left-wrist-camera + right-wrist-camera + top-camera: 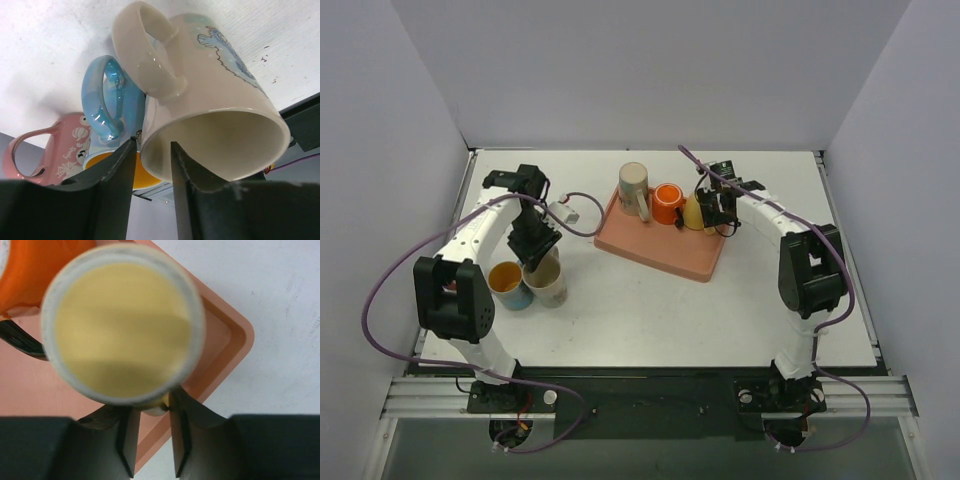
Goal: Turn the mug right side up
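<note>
Where the left fingers [120, 172] stand: over the cream mug [215, 85], tips down at its near rim.
Left fingers, opening: partly apart. One tip is outside the rim and the other inside the mouth, with the wall between them. A sliver of gap shows at the outer tip, so there is no squeeze on the wall.
Cream mug: upright on the worktop [720, 310], mouth toward the fingers, handle just beyond the outer tip.
Blue mug [112, 95]: just beside the outer finger, close against the cream mug, orange inside.
Pink mug [65, 145]: farther out on that same side, past the blue one.
Tray [660, 250]: salmon, under the right fingers, its corner just past the tips.
Right fingers [127, 440]: drawn close, with a narrow slot between them. A pale yellow bit sits at the tips; whether they pinch it cannot be told.
Yellow mug [122, 325]: on the tray, right ahead of the tips. A round yellow face with a pale ring is turned to the wrist camera, too blurred to tell base from mouth.
Orange mug [30, 270]: beyond the yellow one, left of the fingers.
</note>
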Robot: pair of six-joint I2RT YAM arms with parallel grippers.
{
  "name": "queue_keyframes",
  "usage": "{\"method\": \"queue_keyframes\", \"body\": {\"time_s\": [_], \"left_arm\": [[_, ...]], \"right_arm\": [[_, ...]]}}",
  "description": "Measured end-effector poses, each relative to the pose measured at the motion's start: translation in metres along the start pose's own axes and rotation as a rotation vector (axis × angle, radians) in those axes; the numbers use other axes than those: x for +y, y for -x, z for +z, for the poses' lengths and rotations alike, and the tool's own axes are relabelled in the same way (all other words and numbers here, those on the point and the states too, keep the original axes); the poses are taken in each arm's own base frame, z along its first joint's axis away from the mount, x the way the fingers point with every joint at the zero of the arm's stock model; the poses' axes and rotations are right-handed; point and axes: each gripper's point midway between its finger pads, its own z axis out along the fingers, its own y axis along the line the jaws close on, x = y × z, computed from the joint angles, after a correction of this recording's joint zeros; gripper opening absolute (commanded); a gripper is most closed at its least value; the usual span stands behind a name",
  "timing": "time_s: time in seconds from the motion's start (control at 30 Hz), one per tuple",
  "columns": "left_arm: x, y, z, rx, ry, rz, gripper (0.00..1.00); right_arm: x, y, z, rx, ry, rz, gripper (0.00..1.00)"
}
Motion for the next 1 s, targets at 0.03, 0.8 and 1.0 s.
{"method": "queue_keyframes", "body": {"time_s": [0.03, 0.8, 1.0], "left_arm": [[0.001, 0.002, -0.002, -0.006, 0.002, 0.003, 0.46], [-0.074, 0.03, -0.191, -0.925, 0.346, 0.512, 0.8], [-0.132, 0.035, -0.203, -1.251, 0.616, 0.991, 0.88]], "right_arm": [[0.0, -0.001, 0.0, 0.003, 0.008, -0.003, 0.1], [0.021, -0.017, -0.111, -0.188, 0.143, 0.295, 0.0], [0.05, -0.022, -0.162, -0.283, 0.271, 0.396, 0.0]]}}
